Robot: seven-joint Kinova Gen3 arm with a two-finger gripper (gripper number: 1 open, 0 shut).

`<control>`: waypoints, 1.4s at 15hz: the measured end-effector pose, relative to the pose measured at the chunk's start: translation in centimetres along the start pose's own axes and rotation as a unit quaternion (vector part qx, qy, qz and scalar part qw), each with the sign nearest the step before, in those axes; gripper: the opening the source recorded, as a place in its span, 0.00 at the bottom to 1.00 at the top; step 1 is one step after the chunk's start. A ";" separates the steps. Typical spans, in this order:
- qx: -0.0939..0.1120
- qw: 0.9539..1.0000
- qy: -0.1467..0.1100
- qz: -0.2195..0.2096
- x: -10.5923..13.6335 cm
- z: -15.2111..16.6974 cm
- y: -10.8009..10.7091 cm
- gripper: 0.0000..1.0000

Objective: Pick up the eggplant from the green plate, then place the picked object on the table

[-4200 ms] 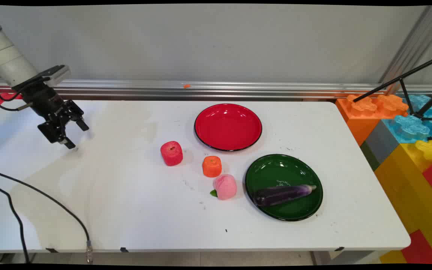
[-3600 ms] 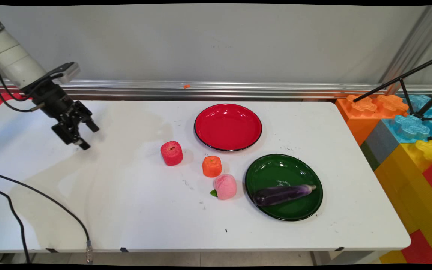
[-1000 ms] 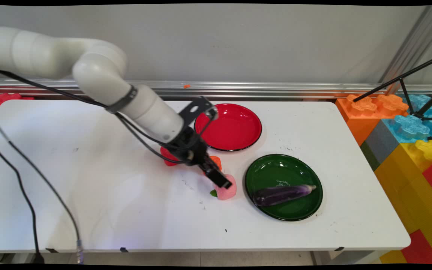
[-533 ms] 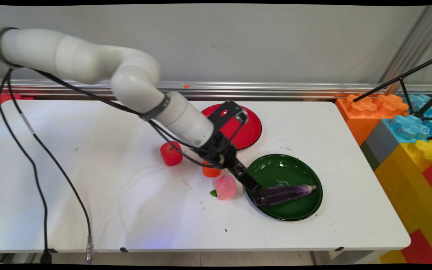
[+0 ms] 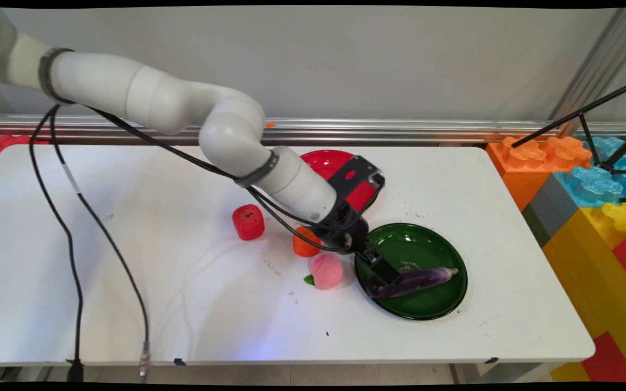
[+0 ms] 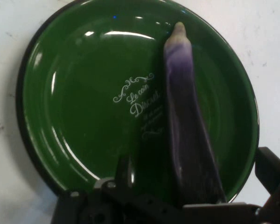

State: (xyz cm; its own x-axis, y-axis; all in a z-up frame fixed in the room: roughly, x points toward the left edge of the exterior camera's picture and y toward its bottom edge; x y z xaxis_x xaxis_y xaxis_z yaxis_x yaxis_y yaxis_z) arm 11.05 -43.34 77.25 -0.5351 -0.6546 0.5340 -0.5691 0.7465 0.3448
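Gripper (image 5: 388,275) low over the green plate (image 5: 427,241), jaws apart and astride the thick end of the eggplant (image 5: 424,277), which lies in the plate. I see no contact from either finger. Peach (image 5: 326,270) sits just left of the plate.

A long purple eggplant (image 5: 419,279) with a pale tip lies flat on a glossy green plate (image 5: 427,309), running from the plate's left rim toward its right side. The plate bears white script at its centre and sits on the white desk (image 5: 182,304), near-right.
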 end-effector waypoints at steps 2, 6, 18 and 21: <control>-0.004 1.000 -0.001 -0.003 0.0 0.9 0.0 1.00; -0.011 1.000 -0.005 -0.005 -0.2 2.1 0.2 1.00; -0.014 1.000 -0.008 0.009 -0.1 3.3 0.1 0.00; -0.013 1.000 -0.003 0.006 0.3 2.8 0.1 0.00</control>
State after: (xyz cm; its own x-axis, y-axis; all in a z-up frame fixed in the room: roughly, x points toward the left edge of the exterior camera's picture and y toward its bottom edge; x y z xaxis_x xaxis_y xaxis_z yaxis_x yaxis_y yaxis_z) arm 9.02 -43.77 75.27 -0.5452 -0.6460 0.5343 -0.5462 0.7572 0.3581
